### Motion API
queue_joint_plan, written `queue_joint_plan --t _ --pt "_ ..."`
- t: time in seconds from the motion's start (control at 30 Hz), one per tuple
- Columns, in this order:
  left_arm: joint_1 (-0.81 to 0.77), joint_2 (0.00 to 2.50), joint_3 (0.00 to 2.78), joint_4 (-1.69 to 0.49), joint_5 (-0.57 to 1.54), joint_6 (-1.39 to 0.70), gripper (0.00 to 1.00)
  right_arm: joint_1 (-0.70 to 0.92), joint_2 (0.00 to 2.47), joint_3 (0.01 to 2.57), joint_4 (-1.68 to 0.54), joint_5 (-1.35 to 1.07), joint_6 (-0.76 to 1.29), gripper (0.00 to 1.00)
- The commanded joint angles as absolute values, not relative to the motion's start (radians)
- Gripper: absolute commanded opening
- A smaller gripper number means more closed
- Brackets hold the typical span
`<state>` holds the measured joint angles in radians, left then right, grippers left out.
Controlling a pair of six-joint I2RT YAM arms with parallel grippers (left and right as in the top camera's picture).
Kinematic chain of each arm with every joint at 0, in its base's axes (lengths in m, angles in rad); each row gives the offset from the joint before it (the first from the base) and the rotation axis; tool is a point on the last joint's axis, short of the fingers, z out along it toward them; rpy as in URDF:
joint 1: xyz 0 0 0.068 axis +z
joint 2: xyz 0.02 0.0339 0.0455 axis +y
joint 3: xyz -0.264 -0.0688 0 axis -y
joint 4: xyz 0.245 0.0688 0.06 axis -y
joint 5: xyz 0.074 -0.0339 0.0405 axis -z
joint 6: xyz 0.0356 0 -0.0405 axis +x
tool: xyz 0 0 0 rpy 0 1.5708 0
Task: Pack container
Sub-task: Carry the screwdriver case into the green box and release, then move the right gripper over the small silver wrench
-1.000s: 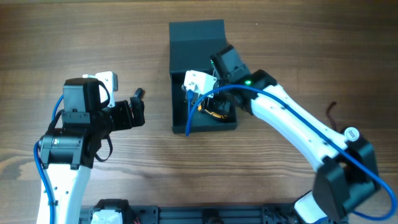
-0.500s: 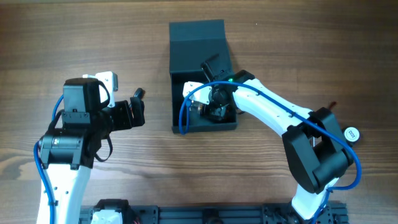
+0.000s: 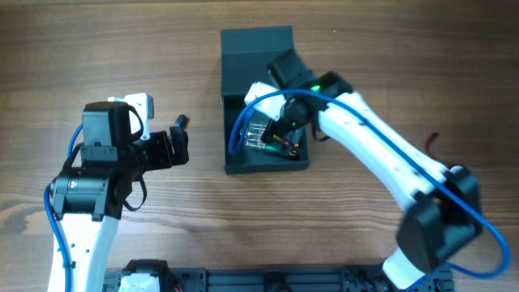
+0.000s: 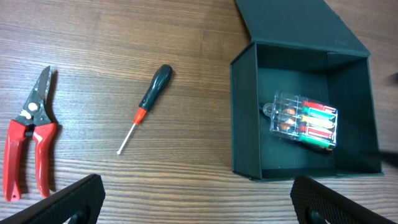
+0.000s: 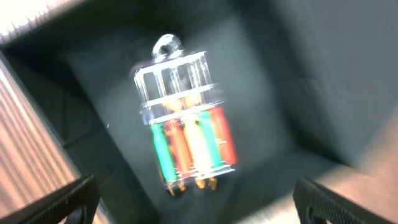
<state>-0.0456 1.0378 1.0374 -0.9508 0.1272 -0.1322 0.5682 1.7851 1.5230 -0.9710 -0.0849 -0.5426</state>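
The container [image 3: 235,154], a dark teal-grey box, stands open at the table's middle with its flap lid [image 3: 255,49] folded back. A clear case of coloured bits [image 5: 186,134] lies on its floor; it also shows in the left wrist view [image 4: 305,121] and in the overhead view [image 3: 261,134]. My right gripper [image 5: 199,199] is open and empty just above the case, over the box [image 3: 282,128]. My left gripper [image 3: 180,138] is open and empty left of the box, above bare wood [image 4: 199,199].
In the left wrist view a red-handled pair of pruning shears and a small screwdriver with a dark handle [image 4: 146,102] lie on the wood beside the container [image 4: 242,124]. Only the screwdriver's handle shows in the overhead view. A dark strap lies at the right.
My right arm has swung and its gripper has opened wider; the clear case now lies free on the box floor. The left arm has not moved.
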Motion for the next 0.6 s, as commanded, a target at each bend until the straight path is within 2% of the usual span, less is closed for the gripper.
queue_joint_plan --t 0.0,0.1,0.3,0.43,0.57 --pt "-0.041 1.036 1.056 -0.952 0.122 -0.112 1.0 0.506 1.644 1.669 -1.045 0.106 -0.304 1.0" --pt "-0.041 1.036 1.056 -0.952 0.122 -0.112 1.0 0.415 1.584 1.757 -1.127 0.192 -0.111 1.0" --pt "-0.041 1.036 1.056 -0.952 0.122 -0.112 1.0 0.113 1.534 1.925 -1.429 0.153 0.231 1.0" --pt "-0.041 1.036 1.056 -0.952 0.122 -0.112 1.0 -0.039 1.502 1.927 -1.543 0.148 0.307 1.0" --pt "-0.041 1.036 1.056 -0.952 0.122 -0.111 1.0 -0.109 1.441 1.902 -1.608 0.097 0.313 1.0"
